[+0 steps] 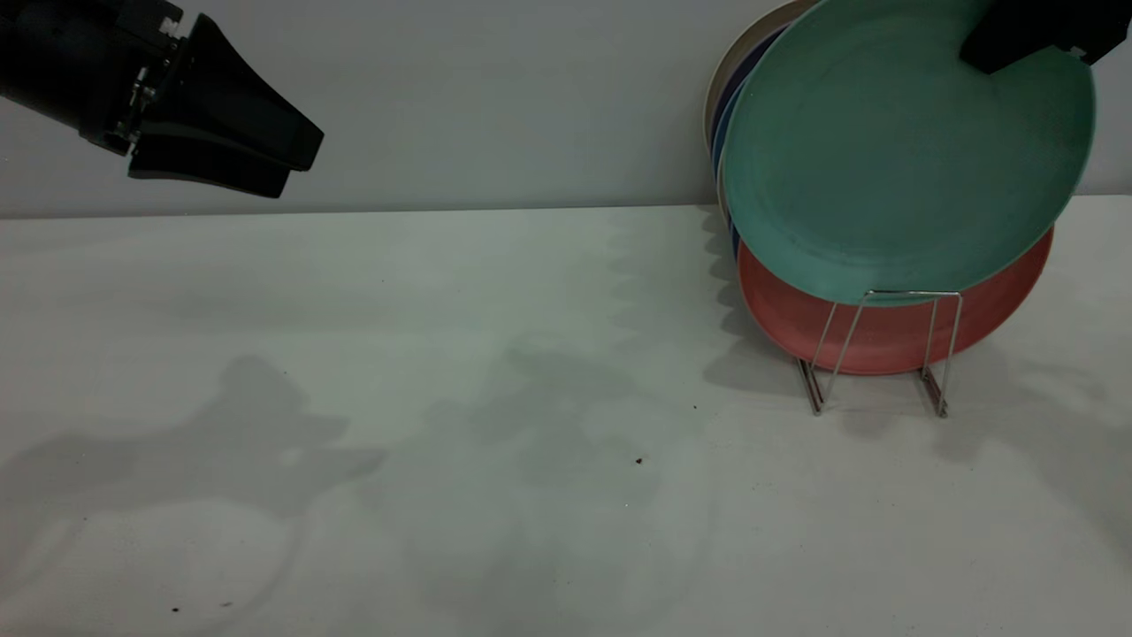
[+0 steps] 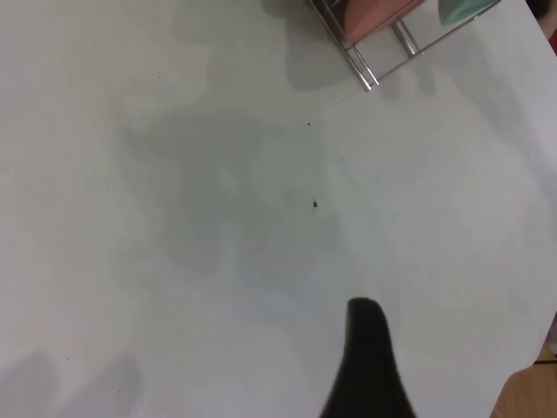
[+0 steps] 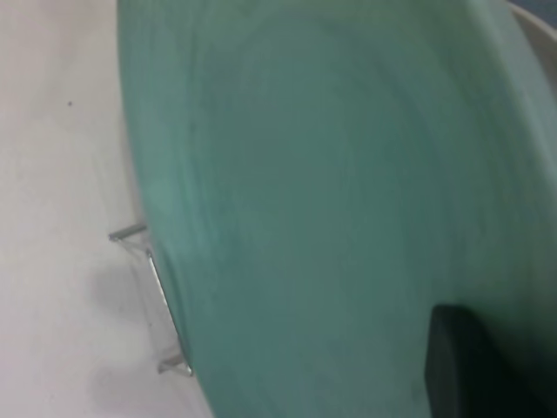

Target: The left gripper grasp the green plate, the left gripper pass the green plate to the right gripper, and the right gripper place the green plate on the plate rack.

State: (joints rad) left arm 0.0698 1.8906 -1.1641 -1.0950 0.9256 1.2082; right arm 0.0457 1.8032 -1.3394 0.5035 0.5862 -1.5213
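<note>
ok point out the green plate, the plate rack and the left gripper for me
green plate (image 1: pixel 893 150), exterior view, middle of its face.
plate rack (image 1: pixel 946 354), exterior view, right upright wire of the front loop.
left gripper (image 1: pixel 296 168), exterior view, at its fingertips.

My left gripper (image 1: pixel 287 168) is matte black throughout: two broad wedge-shaped fingers taper from a thick base to blunt, squared tips, their faces smooth and unmarked. Behind them sits a blocky black wrist body with small silver screws and bright metal fittings at the joint. In the left wrist view one finger (image 2: pixel 370 366) appears as a dark, rounded-tipped blade. My right gripper (image 1: pixel 1017 44) is likewise black, an angular, flat-sided form; in the right wrist view its finger (image 3: pixel 479 366) shows as a dull black block with softly rounded corners.
</note>
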